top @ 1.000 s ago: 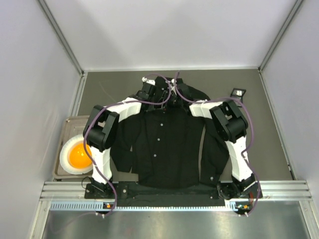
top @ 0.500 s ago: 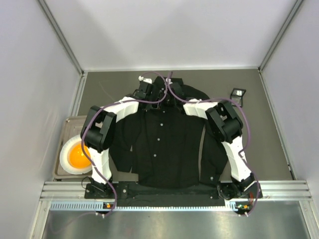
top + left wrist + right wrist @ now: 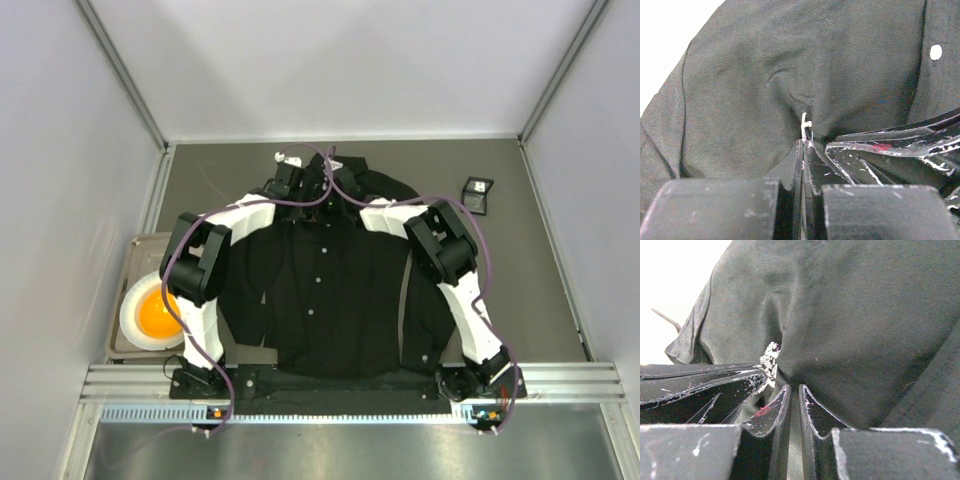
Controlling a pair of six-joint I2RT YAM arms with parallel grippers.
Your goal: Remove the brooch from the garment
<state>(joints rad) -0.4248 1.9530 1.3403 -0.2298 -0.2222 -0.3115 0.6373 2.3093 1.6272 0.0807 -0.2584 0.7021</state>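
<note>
The black garment (image 3: 330, 290) lies spread flat, collar at the far end. Both arms reach to its upper chest. The brooch (image 3: 771, 356), a small white jagged ornament, sits on a pulled-up fold of cloth; in the left wrist view the brooch (image 3: 805, 123) shows edge-on as a thin white sliver. My left gripper (image 3: 804, 143) is shut with the brooch sticking out of its tips. My right gripper (image 3: 795, 388) stands right beside it, nearly shut, with nothing between its tips. From above, the left gripper (image 3: 303, 186) and right gripper (image 3: 338, 193) hide the brooch.
A small black box (image 3: 478, 190) lies at the back right of the table. A tray (image 3: 130, 262) with a white bowl (image 3: 152, 311) holding something orange sits at the left. A white shirt button (image 3: 936, 51) shows near the grippers. Grey walls close in three sides.
The left gripper has closed on the brooch and the right has narrowed to a small gap beside it. Both wrists shifted slightly left and toward the collar.
</note>
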